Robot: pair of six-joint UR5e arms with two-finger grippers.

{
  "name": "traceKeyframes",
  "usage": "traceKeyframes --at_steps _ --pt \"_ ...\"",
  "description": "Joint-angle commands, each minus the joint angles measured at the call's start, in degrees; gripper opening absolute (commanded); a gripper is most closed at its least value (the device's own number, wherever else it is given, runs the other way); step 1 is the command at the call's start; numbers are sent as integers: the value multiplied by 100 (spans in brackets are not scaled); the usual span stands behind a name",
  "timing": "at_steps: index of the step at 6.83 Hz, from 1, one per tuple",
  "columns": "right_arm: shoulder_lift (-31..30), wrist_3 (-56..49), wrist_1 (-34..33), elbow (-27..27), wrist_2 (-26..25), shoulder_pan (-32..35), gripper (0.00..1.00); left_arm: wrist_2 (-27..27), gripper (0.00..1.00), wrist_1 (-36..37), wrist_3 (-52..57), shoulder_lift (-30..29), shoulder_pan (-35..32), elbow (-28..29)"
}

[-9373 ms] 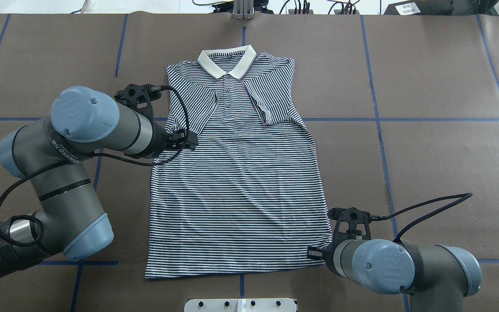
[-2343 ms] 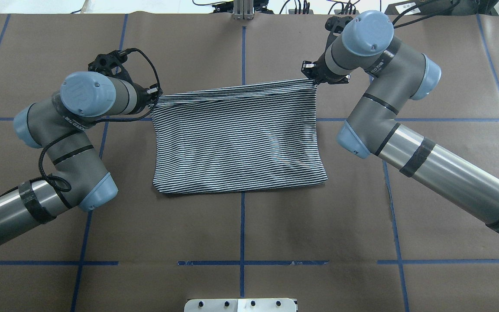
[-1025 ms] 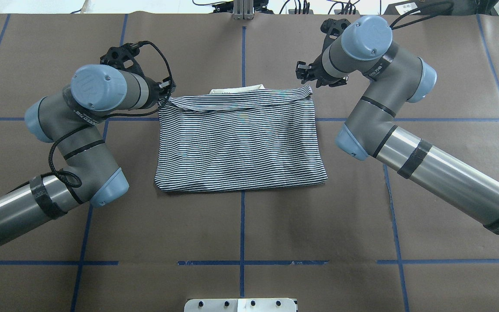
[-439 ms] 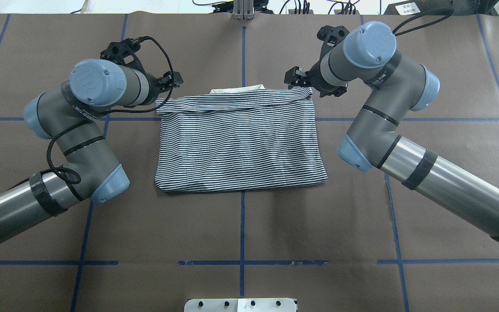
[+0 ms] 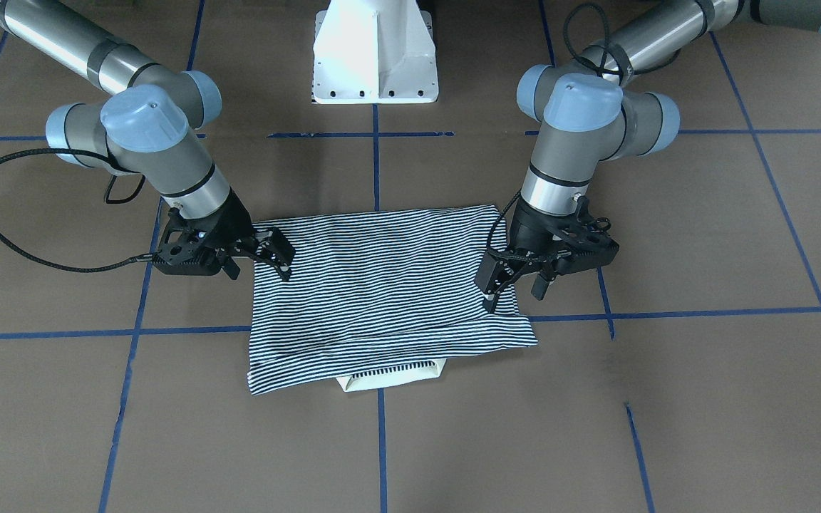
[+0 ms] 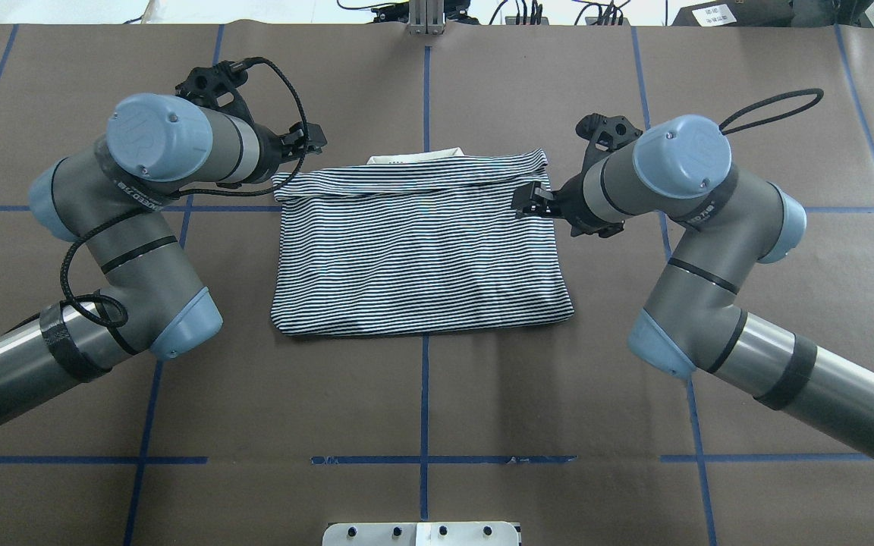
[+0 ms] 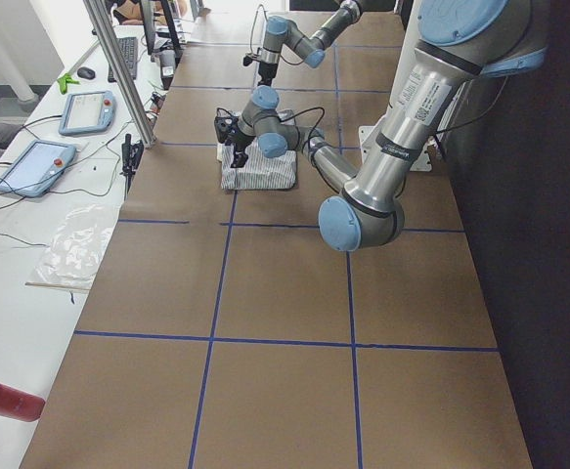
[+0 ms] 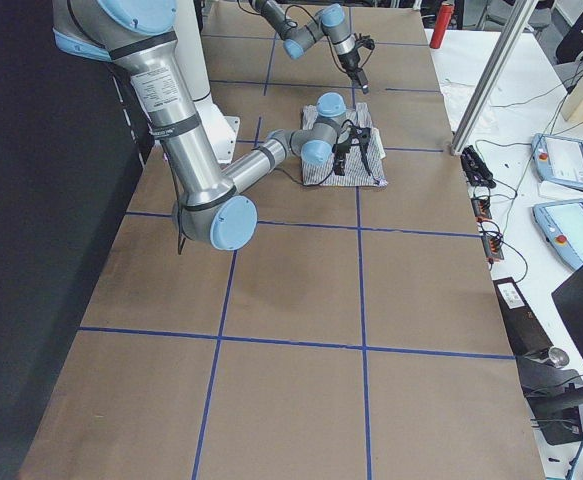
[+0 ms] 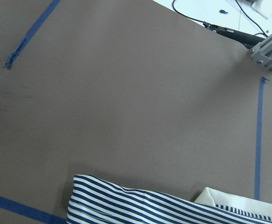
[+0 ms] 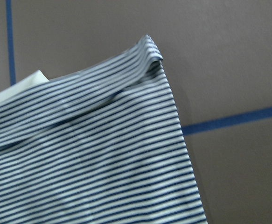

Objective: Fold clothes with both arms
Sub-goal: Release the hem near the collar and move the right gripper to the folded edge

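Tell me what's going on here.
The left arm and right arm are folding a striped shirt. It lies folded in half on the table, its cream collar peeking out at the far edge. The left gripper and right gripper are open and empty, hovering by its far corners.

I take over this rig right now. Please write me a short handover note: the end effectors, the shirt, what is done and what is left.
Left end effector: open, empty, near the shirt's far corner on the robot's left.
Right end effector: open, empty, at the shirt's opposite side edge.
Done: shirt lies flat on the table, folded once, hem laid up by the collar, which peeks out.
Left to do: probably another fold, side to side; nothing is gripped yet.
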Motion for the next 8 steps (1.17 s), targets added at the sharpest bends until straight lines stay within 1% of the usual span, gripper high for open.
traceKeyframes --at_steps 1,2,4,6,7,8 --pt "-549 366 -9 422 -174 -419 99 -11 100 55 -66 -15 3 -223" --pt "-646 357 -9 414 -236 -542 99 -11 100 55 -92 -24 20 -224" --pt "-647 357 -166 405 -228 -657 92 -20 100 46 -145 -33 38 -224" --pt "-638 357 -255 414 -185 -710 88 -29 100 46 -145 -33 38 -224" --pt "-647 357 -256 405 -167 -737 70 -29 100 46 -136 -33 38 -233" --pt "-630 349 -343 405 -158 -780 36 -38 100 46 -145 -42 38 -233"
